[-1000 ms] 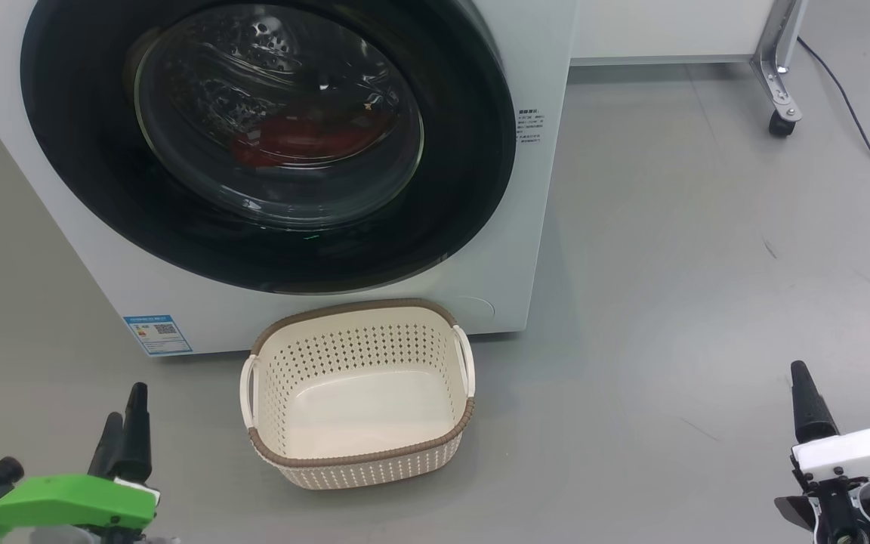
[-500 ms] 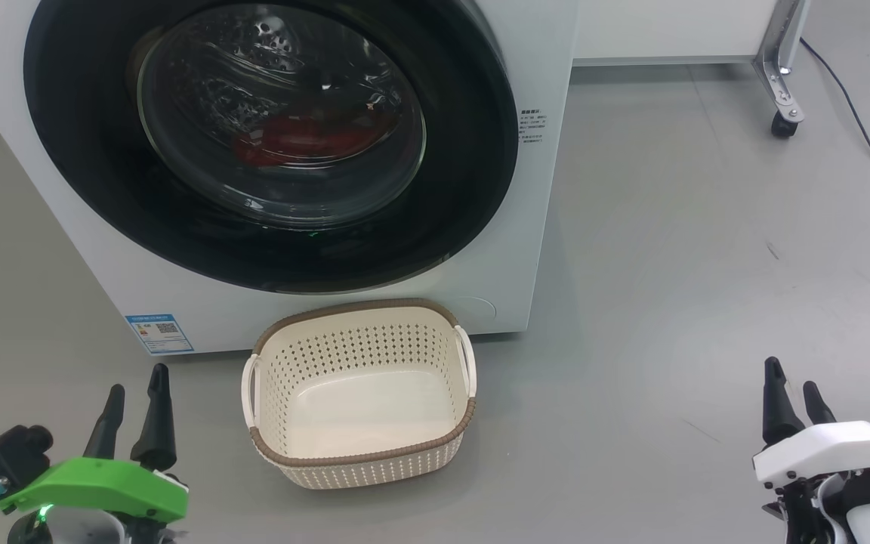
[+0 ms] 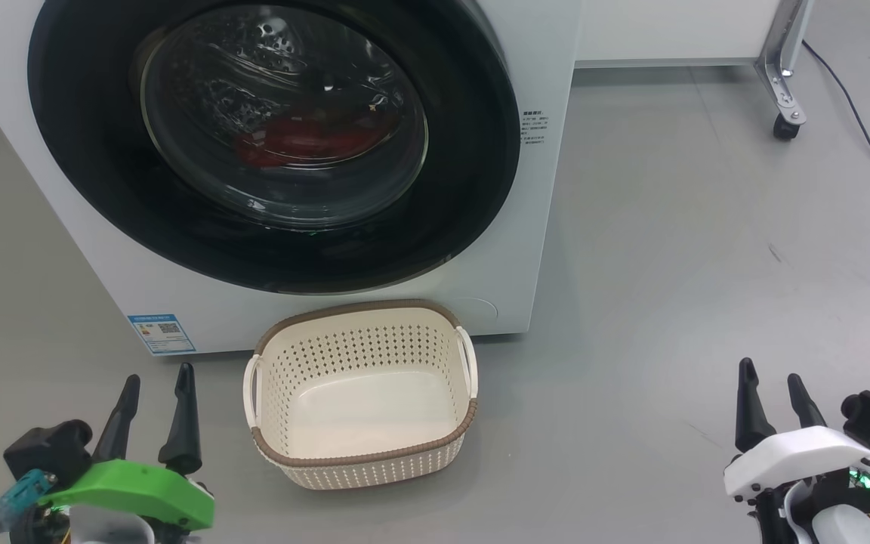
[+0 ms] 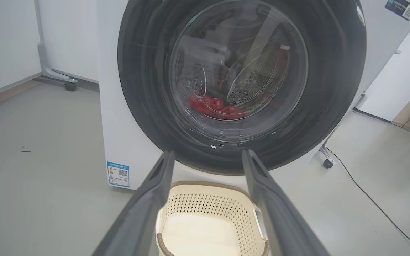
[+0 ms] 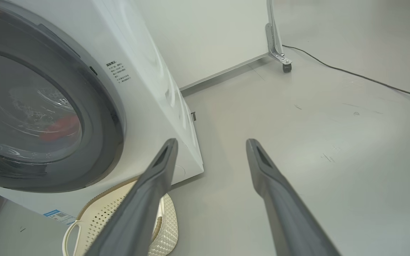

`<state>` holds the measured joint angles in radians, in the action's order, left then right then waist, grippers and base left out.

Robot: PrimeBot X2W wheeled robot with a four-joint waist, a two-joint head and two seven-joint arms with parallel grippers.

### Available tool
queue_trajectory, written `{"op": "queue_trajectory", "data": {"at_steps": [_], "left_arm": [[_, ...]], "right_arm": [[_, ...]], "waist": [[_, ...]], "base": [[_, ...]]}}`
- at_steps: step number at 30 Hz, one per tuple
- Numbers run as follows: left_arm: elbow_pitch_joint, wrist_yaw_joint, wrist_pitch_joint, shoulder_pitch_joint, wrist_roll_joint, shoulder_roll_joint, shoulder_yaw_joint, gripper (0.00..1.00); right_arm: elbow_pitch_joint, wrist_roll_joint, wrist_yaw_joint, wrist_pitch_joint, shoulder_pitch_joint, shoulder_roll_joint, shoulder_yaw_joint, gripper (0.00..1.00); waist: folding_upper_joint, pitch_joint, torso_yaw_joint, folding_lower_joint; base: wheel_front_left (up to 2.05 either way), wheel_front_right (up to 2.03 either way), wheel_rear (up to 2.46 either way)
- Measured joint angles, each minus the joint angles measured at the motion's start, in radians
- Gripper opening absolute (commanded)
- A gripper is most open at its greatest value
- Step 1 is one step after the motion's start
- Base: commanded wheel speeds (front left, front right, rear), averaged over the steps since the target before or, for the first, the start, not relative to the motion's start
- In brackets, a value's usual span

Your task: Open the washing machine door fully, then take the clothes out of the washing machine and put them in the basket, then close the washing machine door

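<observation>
The white washing machine [image 3: 541, 227] fills the upper left of the head view, its round black-rimmed door [image 3: 465, 189] shut against the front. Behind the glass bowl lie the red clothes [image 3: 299, 140], also red clothes [image 4: 214, 106] through the door [image 4: 333, 71] in the left wrist view. The empty cream basket [image 3: 363, 461] stands on the floor just before the machine. My left gripper [image 3: 157, 381] hovers open at the lower left, left of the basket. My right gripper [image 3: 771, 374] hovers open at the lower right, well clear of the basket and machine.
A metal frame leg with a caster [image 3: 784, 125] stands at the back right, and a black cable [image 3: 858, 121] runs across the grey floor beside it. A white panel [image 3: 669, 30] lies behind the machine. Open floor spreads to the right.
Both grippers have turned so that both fingers of each now show, and each has shifted inward toward the basket. The door, clothes and basket stay as they were.
</observation>
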<state>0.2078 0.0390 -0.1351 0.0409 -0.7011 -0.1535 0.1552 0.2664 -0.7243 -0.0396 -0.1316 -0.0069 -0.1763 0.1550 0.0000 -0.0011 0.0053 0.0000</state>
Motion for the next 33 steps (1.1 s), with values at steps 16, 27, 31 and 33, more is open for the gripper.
{"op": "queue_trajectory", "data": {"at_steps": [16,27,31,33], "left_arm": [[-0.013,-0.012,-0.058,-0.001,0.21,-0.009,0.04,1.0],[-0.01,-0.012,-0.096,-0.001,0.366,-0.019,0.059,1.0],[0.002,-0.012,-0.114,-0.002,0.408,-0.019,0.067,1.0],[0.008,-0.012,-0.116,-0.002,0.419,-0.018,0.067,1.0]], "right_arm": [[0.001,0.213,-0.035,-0.056,0.002,0.002,0.063,1.0],[0.001,0.366,-0.069,-0.096,0.011,0.001,0.108,1.0],[0.002,0.415,-0.079,-0.112,0.013,-0.002,0.116,1.0],[0.001,0.422,-0.079,-0.113,0.014,-0.002,0.117,1.0]], "waist": [[0.0,0.0,0.005,0.0],[0.0,-0.007,0.008,0.0],[0.0,-0.008,0.011,0.0],[0.0,-0.009,0.012,0.0]], "base": [[0.0,0.0,0.0],[0.0,0.0,0.0],[0.0,0.0,0.0],[0.0,0.0,0.0]]}}
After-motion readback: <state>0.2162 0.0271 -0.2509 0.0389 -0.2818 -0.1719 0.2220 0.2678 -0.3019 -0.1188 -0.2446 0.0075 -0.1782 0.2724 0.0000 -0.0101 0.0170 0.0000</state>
